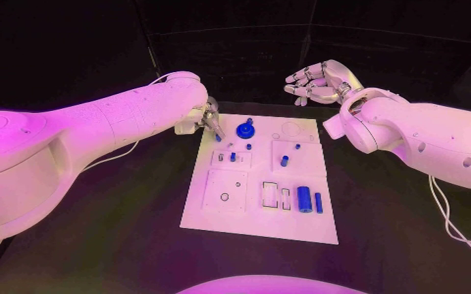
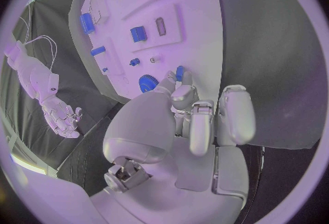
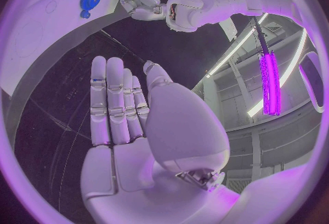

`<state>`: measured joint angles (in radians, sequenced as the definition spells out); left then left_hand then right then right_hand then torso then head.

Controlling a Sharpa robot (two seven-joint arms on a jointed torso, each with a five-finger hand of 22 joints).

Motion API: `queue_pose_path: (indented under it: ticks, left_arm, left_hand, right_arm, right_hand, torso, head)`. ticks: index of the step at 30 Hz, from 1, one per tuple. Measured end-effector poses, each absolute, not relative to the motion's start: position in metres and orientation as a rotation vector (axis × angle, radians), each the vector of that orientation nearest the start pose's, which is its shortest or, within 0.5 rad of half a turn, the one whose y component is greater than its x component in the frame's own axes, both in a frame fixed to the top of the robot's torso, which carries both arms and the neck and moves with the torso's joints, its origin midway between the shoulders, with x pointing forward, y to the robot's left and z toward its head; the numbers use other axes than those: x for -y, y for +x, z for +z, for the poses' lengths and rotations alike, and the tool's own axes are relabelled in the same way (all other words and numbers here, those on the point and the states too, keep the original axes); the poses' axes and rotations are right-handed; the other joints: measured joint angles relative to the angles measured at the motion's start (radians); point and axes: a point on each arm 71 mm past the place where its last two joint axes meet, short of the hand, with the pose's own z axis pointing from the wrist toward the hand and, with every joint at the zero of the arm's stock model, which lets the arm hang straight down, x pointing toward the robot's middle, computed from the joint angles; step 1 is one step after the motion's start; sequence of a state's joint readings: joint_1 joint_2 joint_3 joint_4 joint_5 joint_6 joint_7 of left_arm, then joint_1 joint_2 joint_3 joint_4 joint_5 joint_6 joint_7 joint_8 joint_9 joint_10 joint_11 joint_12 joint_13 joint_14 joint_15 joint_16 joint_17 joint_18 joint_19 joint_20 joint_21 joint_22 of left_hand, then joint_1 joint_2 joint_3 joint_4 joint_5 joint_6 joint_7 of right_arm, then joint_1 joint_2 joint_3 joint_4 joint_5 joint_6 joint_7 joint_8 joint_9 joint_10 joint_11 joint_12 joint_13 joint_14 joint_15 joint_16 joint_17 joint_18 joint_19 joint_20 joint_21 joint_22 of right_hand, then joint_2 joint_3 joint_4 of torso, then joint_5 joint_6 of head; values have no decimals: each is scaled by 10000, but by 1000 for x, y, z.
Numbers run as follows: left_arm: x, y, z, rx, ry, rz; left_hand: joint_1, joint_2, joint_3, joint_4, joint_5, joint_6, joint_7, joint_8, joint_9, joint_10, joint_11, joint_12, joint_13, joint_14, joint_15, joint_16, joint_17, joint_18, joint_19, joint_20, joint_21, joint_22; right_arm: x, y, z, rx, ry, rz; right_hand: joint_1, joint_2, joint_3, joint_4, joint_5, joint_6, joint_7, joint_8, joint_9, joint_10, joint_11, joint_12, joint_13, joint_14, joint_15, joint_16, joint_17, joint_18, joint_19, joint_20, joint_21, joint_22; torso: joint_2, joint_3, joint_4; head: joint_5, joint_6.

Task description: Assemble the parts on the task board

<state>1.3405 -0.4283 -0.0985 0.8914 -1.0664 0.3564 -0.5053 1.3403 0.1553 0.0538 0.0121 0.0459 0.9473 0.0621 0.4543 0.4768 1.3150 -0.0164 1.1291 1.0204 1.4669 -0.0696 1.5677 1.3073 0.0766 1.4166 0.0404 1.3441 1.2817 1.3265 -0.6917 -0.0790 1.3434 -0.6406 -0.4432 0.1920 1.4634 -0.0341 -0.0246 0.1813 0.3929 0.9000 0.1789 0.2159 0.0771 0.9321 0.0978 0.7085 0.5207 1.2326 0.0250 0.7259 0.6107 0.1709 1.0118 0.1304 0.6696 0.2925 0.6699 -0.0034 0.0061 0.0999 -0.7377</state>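
The white task board (image 1: 257,222) lies in the middle of the table. My left hand (image 1: 201,118) hovers at its far left corner and pinches a small blue peg (image 2: 180,73) between thumb and a finger, just beside the blue gear-shaped knob (image 1: 246,131). Small blue pegs (image 1: 233,156) stand in the board's left middle, a blue block (image 1: 284,160) to their right, and two blue cylinders (image 1: 305,199) lie near the front right. My right hand (image 1: 319,82) is raised beyond the board's far right corner, fingers apart, holding nothing. The right wrist view has its palm (image 3: 123,114) flat.
Black table (image 1: 118,239) surrounds the board on all sides. Rectangular slots (image 1: 270,195) and a square plate with a round hole (image 1: 224,197) sit in the board's near half. A thin cable (image 1: 444,205) runs under my right arm.
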Motion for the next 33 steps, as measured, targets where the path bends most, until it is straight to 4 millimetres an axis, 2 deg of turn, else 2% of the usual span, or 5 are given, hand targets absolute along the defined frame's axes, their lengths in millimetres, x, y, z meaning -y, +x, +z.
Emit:
queue_pose_path:
  ticks: [15, 21, 26, 30, 33]
  left_arm:
    - [-199, 578, -201, -23586, -2202, -2266]
    - [-205, 568, -196, -23343, -2366, -2722]
    - [-208, 557, -193, -23049, -2474, -3153]
    - [-212, 548, -189, -22717, -2651, -3449]
    - [-214, 540, -189, -22512, -2753, -3671]
  left_hand:
    - [28, 55, 132, 132, -15, -78, -68, 14, 1, 7, -7, -61, -114, 0, 0, 0, 0, 0, 11, -11, 0, 44]
    - [-380, -132, 625, -64, -8, -80, -66, 320, 1, 38, -37, -99, -162, 0, 1, 0, 0, 0, 11, -11, 0, 43]
    - [-650, -282, 939, -64, -7, -122, -98, 571, 2, 37, -36, -196, -237, 0, 1, 0, 0, 0, 10, -10, 0, 49]
    - [-827, -383, 1288, -155, -7, -139, -80, 632, 3, 43, -42, -197, -266, -9, -8, 0, 0, -1, 30, -29, 0, 68]
    - [-1030, -519, 1830, -355, -9, -150, -69, 668, 3, 90, -86, -245, -287, -36, -35, 0, 0, 0, 45, -45, 0, 90]
  right_arm:
    - [182, 537, -135, -14829, 4630, 11266]
    - [184, 537, -135, -14824, 4642, 11243]
    - [185, 537, -135, -14818, 4652, 11223]
    - [185, 537, -135, -14811, 4658, 11207]
    - [187, 538, -135, -14803, 4668, 11185]
  right_hand:
    - [0, 0, 0, 0, 49, 0, 0, 23, 0, -15, -15, 38, -12, 0, 0, 0, 0, 0, 0, 0, 0, 0]
    - [0, 0, 0, 0, 49, 0, 0, 40, 0, -15, -15, 38, -11, 0, 0, 0, 0, 1, 0, 0, 0, 0]
    - [0, 0, 0, 0, 49, 0, 0, 40, 0, -14, -14, 38, -11, 0, 0, 0, 0, 0, 0, 0, 0, 0]
    - [0, 0, 0, 0, 49, 0, 0, 40, 0, -14, -15, 38, -10, 0, 0, 0, 0, 0, 0, 0, 0, 0]
    - [0, 0, 0, 0, 49, 0, 0, 40, 0, -14, -14, 38, -19, 0, 0, 0, 0, 0, 0, 0, 0, 0]
  torso:
    - [-9, 2, 16]
    - [-13, 2, 18]
    - [-19, 6, 24]
    - [-20, 5, 25]
    - [-19, 3, 27]
  head:
    - [37, 24]
    - [64, 39]
    - [63, 53]
    - [35, 75]
    - [40, 65]
